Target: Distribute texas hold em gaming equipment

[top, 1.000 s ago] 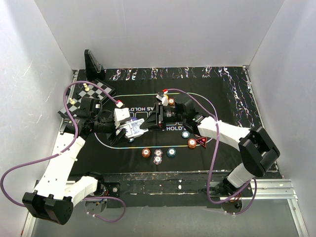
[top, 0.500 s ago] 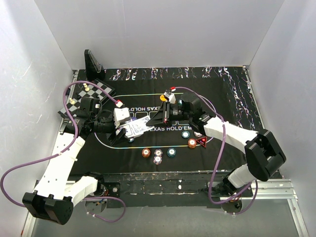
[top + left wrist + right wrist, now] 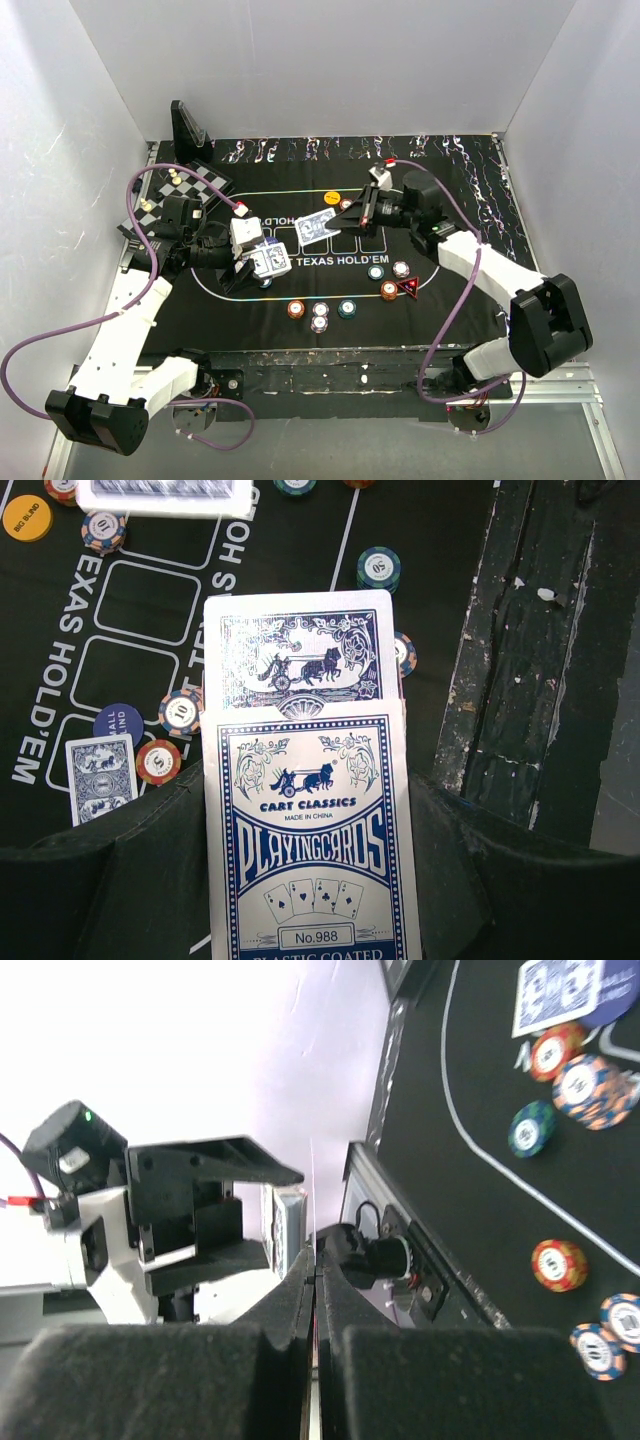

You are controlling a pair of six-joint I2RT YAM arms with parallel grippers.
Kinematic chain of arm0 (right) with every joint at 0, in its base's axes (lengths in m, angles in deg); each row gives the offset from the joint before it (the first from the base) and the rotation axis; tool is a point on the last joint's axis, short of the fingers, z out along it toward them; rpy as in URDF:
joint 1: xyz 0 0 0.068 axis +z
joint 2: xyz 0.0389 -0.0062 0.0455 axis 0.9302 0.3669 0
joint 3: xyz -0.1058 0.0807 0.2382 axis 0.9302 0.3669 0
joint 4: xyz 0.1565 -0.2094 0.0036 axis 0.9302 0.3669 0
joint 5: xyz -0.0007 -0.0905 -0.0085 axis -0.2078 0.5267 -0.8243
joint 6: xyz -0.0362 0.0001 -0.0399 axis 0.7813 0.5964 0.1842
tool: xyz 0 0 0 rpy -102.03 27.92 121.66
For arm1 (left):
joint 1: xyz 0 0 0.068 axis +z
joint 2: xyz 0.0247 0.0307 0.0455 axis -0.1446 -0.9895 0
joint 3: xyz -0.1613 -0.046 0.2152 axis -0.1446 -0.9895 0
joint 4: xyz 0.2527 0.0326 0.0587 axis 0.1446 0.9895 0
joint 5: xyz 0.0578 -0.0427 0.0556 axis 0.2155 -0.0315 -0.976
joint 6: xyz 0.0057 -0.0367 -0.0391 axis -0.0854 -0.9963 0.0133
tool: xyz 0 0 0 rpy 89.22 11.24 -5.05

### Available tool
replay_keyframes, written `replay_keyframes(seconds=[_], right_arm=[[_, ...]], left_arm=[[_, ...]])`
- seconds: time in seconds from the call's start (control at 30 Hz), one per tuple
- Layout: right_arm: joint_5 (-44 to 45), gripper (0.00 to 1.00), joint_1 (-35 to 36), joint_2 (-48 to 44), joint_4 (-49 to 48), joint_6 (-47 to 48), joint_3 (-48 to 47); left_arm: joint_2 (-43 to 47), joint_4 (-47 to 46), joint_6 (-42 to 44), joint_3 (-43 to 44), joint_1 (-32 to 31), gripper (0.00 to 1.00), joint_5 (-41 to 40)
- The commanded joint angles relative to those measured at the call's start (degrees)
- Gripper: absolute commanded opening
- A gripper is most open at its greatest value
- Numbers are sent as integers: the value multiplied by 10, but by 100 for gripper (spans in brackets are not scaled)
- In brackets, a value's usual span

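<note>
Above mat centre: right gripper (image 3: 313, 1263) clamped on one playing card (image 3: 318, 228), back showing, not yet laid. Left gripper (image 3: 265, 263), nearer the left edge, grasps deck box (image 3: 305, 820). Chips (image 3: 320, 312) sit toward the near edge, and one dealt card (image 3: 100, 777) lies flat. Judged early: most dealing remains.

Card box (image 3: 305, 840): one.
Loose playing cards: two, one raised (image 3: 318, 228) and one lying flat (image 3: 100, 777).
Yellow disc (image 3: 331, 196): one.
Blue disc (image 3: 118, 723): one.
Red triangle marker (image 3: 408, 288): one.
Poker chips (image 3: 296, 309): at least eight. Some overlap, so the exact tally is unclear.
Chessboard (image 3: 185, 190): one; its pieces are too small to count.
</note>
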Motion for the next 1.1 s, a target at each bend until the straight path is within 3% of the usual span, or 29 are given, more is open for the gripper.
replay_keyframes(seconds=[0.0,0.13,0.27,0.53,0.83,1.07], right_arm=[[-33,1,-62,10,29,34,-43],[-50,1,-121,87,44,53,-104],[-56,1,-153,221,87,84,-209],[-17,1,-143,422,174,102,-435],[59,1,-115,565,315,137,-649],[89,1,-114,627,374,134,-717]], left_arm=[[12,-7,1,15,-1,17,20],[11,-4,3,18,-1,16,19],[11,-3,2,16,-1,16,19],[12,4,5,23,-1,16,16],[3,3,5,28,-1,16,18],[5,5,8,28,-1,16,12]])
